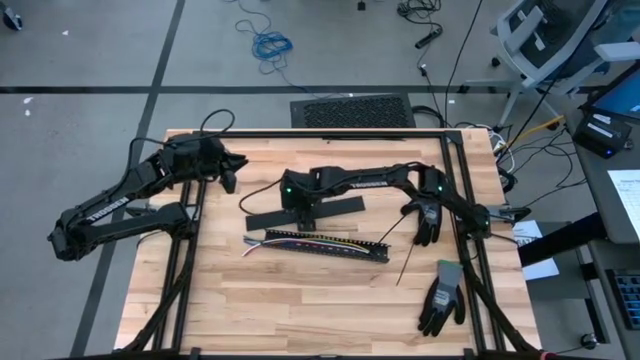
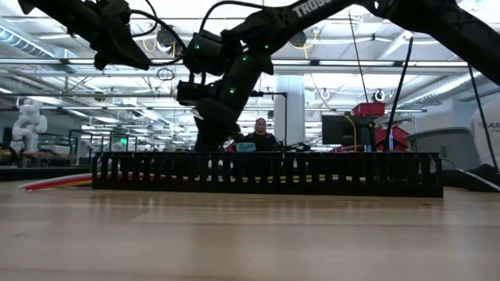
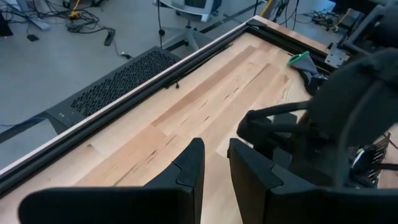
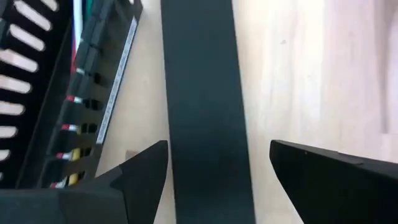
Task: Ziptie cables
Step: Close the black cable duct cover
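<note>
The wooden table is carrying a black slotted duct at its centre with the cables lying in it, a flat black strip toward eleven o'clock of it, and gloves at four o'clock.

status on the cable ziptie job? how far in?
Early. Done: the cables lie in the slotted black duct, no tie visible on them. In hand: the right gripper hovers open over a flat black strip beside the duct, holding nothing. The left gripper waits near the table's rear left. Left: all tying.
</note>
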Robot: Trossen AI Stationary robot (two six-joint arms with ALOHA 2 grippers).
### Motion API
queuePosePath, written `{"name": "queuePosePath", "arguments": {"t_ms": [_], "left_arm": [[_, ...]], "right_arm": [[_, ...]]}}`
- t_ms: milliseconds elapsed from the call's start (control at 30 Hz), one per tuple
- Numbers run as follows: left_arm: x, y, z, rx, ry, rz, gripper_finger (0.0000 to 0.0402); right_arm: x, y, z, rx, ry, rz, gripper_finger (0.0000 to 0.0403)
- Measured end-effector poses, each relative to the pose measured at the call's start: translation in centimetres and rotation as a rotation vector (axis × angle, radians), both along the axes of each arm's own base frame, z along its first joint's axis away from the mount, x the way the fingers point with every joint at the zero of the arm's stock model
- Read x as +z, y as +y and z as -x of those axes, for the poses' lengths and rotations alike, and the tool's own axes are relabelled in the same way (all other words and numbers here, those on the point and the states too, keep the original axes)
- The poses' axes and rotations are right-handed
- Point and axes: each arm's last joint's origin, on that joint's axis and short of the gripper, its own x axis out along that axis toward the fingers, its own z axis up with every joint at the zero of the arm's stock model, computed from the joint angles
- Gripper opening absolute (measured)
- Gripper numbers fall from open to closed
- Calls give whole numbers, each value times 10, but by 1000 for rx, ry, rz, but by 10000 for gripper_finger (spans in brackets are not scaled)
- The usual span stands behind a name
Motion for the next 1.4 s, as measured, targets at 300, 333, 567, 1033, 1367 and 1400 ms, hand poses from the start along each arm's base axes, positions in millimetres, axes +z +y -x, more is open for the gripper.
{"name": "queuePosePath", "arguments": {"t_ms": [300,333,567,1033,1367,1400], "left_arm": [[0,0,0,0,0,0,71],[0,0,0,1,0,0,71],[0,0,0,1,0,0,71],[0,0,0,4,1,-1,71],[0,0,0,5,0,1,71],[0,0,0,5,0,1,71]], "right_arm": [[-6,2,5,45,62,-55,272],[-7,2,6,44,68,-56,272],[-14,0,9,49,88,11,272],[-5,-7,1,-24,30,4,274],[-16,-11,-2,-17,28,27,283],[-17,-11,0,-9,41,13,283]]}}
